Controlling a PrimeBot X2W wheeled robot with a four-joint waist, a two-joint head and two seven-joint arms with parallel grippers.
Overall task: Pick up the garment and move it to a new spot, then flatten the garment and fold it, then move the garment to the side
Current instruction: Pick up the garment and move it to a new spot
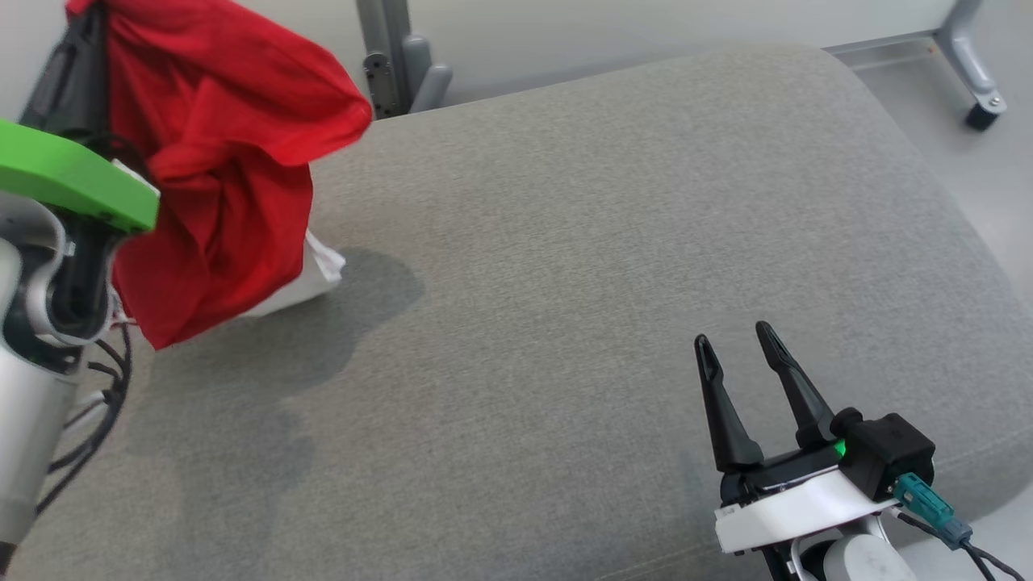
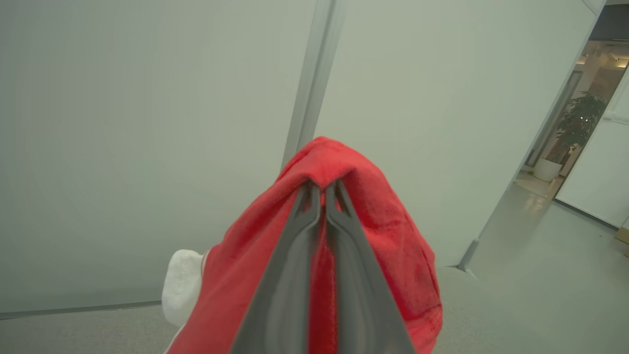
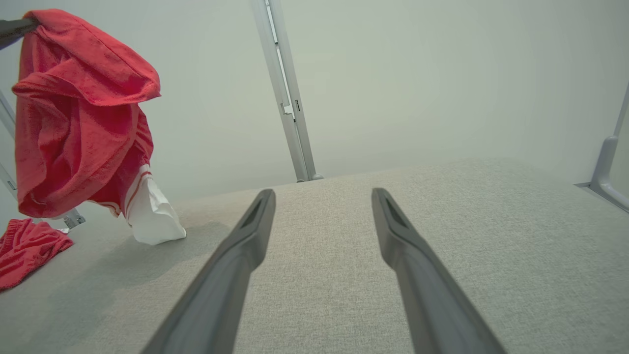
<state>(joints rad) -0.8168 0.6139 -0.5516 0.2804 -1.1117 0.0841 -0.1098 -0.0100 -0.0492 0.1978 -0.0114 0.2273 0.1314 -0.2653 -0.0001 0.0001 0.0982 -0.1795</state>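
The garment (image 1: 226, 161) is a red cloth with a white end (image 1: 319, 270). It hangs bunched at the upper left, and its white end touches the grey padded surface (image 1: 565, 282). My left gripper (image 2: 323, 184) is shut on the garment's (image 2: 393, 236) top fold, with the fingers pressed together. My left forearm (image 1: 48, 266) stands in front of it. From the right wrist the garment (image 3: 73, 123) dangles at far left. My right gripper (image 1: 733, 335) is held above the surface at the lower right, open (image 3: 323, 194) with nothing between its fingers, well away from the garment.
A second patch of red cloth (image 3: 27, 246) lies on the surface under the hanging garment; whether it is joined to it I cannot tell. A metal post (image 1: 395, 64) stands behind the surface's far edge. A wheeled frame leg (image 1: 980, 105) is at the far right.
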